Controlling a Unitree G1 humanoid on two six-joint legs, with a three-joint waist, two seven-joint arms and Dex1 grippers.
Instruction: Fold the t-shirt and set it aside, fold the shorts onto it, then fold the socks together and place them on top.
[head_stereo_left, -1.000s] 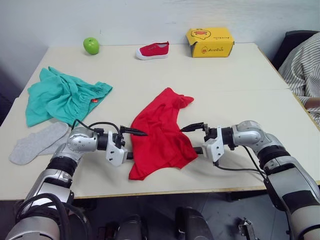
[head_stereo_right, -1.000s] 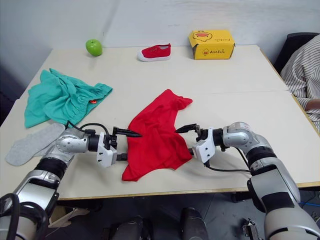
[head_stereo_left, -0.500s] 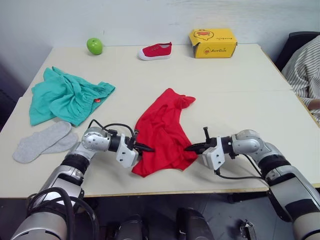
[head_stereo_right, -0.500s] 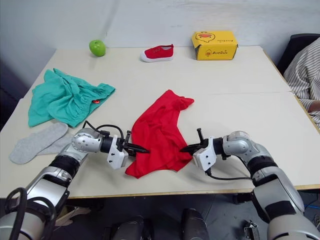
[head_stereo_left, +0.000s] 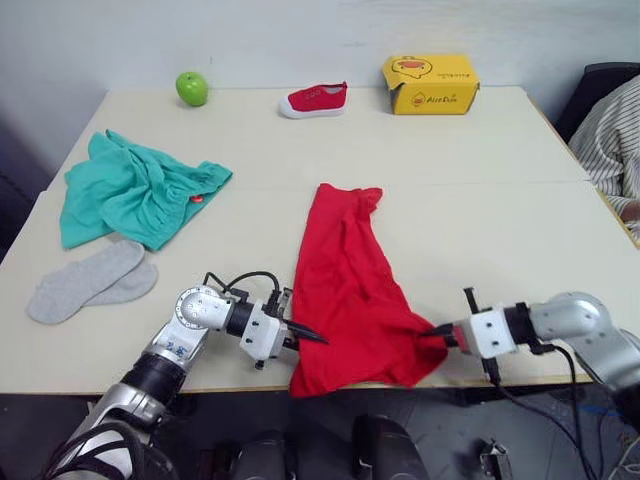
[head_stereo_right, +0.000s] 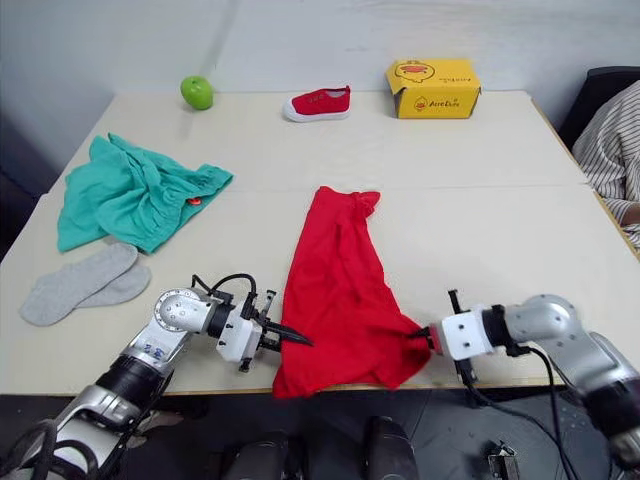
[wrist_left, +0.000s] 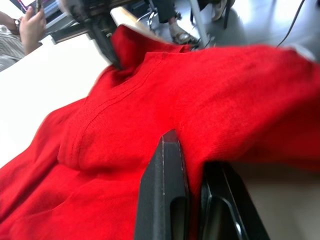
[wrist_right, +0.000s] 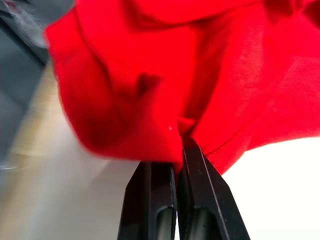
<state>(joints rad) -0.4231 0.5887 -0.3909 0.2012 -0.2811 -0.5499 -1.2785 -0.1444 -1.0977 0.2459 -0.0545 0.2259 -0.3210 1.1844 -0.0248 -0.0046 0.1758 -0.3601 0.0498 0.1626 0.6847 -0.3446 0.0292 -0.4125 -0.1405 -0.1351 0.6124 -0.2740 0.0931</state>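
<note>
Table (head_stereo_left: 480, 200) edge; t-shirt (head_stereo_left: 350, 290) pinched by both grippers, left (head_stereo_left: 310, 338) seemingly; right (head_stereo_left: 437, 331).

Red t-shirt (head_stereo_left: 347, 290) stretched lengthwise, hem over the near edge — crumpled teal shorts (head_stereo_left: 135, 190), grey socks (head_stereo_left: 88, 281) far left.

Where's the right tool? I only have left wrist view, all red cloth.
Observer: The right tool is shut on the t-shirt's near right corner, at the front edge of the table.
Operator: Shirt's layout?
Observer: It is stretched into a long strip running from the table's middle to the front edge.
Operator: Other garments?
Observer: The shorts lie crumpled at the far left, and the socks lie just in front of them.
</note>
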